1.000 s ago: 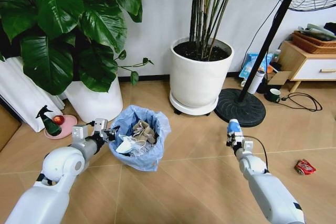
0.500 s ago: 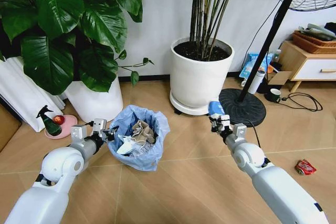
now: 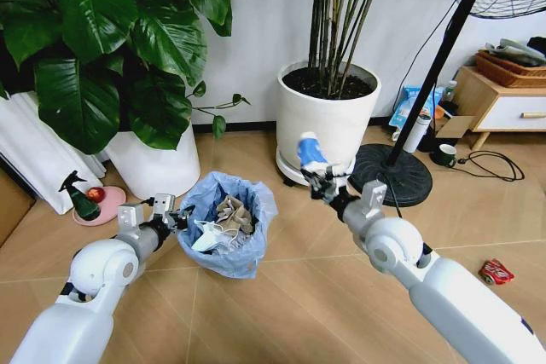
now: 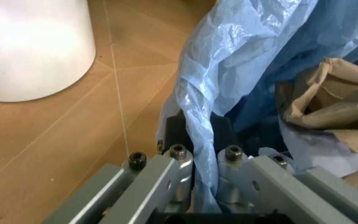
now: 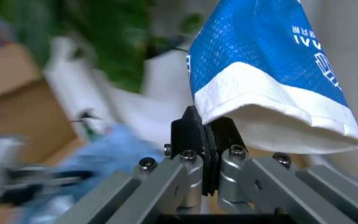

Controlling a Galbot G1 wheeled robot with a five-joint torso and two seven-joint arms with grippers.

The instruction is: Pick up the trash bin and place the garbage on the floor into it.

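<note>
The trash bin (image 3: 229, 226), dark with a wrinkly light-blue liner (image 4: 229, 60), hangs just off the floor (image 3: 307, 296) and holds white wads and brown paper. My left gripper (image 3: 175, 217) is shut on its rim and liner, which runs between the pads (image 4: 179, 135). My right gripper (image 3: 322, 178) is shut on a blue-and-white piece of garbage (image 3: 311, 152), held in the air to the right of the bin and in front of the white pot. Up close, that piece (image 5: 266, 70) sticks up from the closed right gripper (image 5: 202, 133). A red can (image 3: 495, 272) lies on the floor at far right.
A large white plant pot (image 3: 324, 130) and a fan's round black base (image 3: 392, 175) stand behind the right arm. Another white pot (image 3: 158, 164) with big leaves, a green spray bottle (image 3: 81, 198) and a pink dish sit left. A wooden cabinet (image 3: 503, 100) and a black cable lie at the right.
My right arm has swung left and upward with the blue-and-white piece, from well right of the bin to just beside it. The left gripper and the bin have stayed put.
</note>
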